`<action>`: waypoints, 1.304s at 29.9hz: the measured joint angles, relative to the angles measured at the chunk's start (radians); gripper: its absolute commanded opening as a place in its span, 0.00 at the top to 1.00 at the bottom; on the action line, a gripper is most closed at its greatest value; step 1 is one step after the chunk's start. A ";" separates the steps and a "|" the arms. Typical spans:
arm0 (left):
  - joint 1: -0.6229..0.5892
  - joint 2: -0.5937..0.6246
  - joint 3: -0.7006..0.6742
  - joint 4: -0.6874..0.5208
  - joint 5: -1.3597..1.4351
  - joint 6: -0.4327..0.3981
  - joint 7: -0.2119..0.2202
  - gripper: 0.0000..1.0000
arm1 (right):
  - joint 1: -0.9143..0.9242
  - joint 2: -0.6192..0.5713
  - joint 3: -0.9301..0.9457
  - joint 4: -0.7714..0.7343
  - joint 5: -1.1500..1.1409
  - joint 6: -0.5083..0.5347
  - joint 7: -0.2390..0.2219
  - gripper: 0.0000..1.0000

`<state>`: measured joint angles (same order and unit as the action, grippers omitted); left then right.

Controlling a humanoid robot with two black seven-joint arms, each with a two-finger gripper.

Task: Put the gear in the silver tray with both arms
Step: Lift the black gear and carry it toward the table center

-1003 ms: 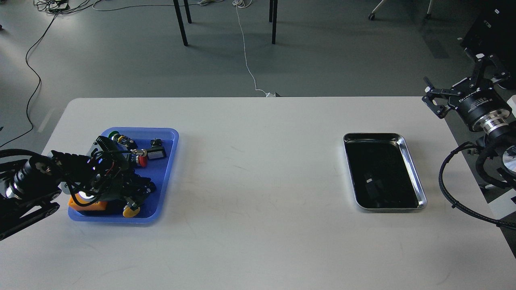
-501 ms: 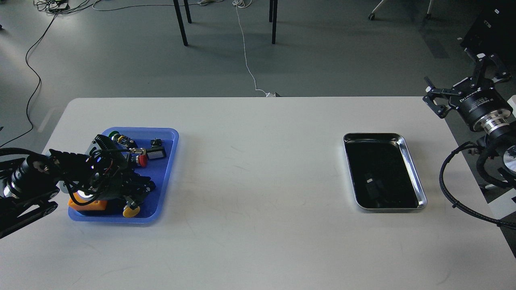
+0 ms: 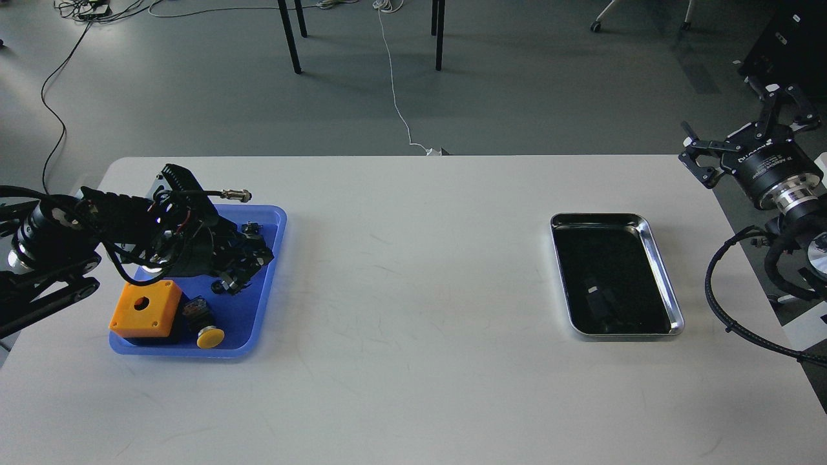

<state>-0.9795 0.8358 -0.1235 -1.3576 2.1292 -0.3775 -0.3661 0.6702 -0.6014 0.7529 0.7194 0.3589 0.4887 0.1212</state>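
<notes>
Hovering above the blue plastic tray (image 3: 274, 223), my left gripper (image 3: 249, 268) is a dark tangle of links seen against dark parts, and I cannot tell whether its fingers are clenched or whether they hold a piece. Nearest to me, below and to the left of that gripper, sit an orange button box (image 3: 146, 308) with a round hole in its top and a yellow push-button (image 3: 209, 335) lying just beside it. Just beyond the gripper a small black part (image 3: 250, 227) rests near the tray's far rim. No gear shows plainly; if one is here, it is hidden under my wrist or too small to make out.

My guess is that these pieces are small, rigid and light, some with smooth round faces that would slip between hard fingers. A gear I would pinch across its flat faces or across opposite teeth, not by a curved edge. The box looks bulkier and would need its straight sides.

Well off to the right of the left gripper, across bare white table (image 3: 413, 310), lies the silver tray (image 3: 665, 270), its dark bottom holding nothing I can see but reflections. Farther right and beyond, my right gripper (image 3: 740, 123) hangs off the table edge with its fingers spread and nothing between them.
</notes>
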 measured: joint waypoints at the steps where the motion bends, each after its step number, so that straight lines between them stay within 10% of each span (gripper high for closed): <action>1: -0.012 -0.016 0.001 -0.018 0.000 -0.014 0.001 0.87 | 0.000 0.000 0.000 0.000 0.000 0.000 0.000 0.00; 20: -0.087 -0.476 0.015 0.131 0.007 -0.111 0.060 0.87 | -0.003 -0.036 0.003 0.002 0.000 0.000 0.002 0.00; 39: -0.049 -0.618 0.099 0.277 0.008 -0.111 0.105 0.82 | -0.006 -0.034 0.001 0.003 0.000 0.000 0.002 0.00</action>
<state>-1.0285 0.2175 -0.0245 -1.0808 2.1376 -0.4888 -0.2606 0.6642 -0.6354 0.7536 0.7226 0.3589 0.4887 0.1228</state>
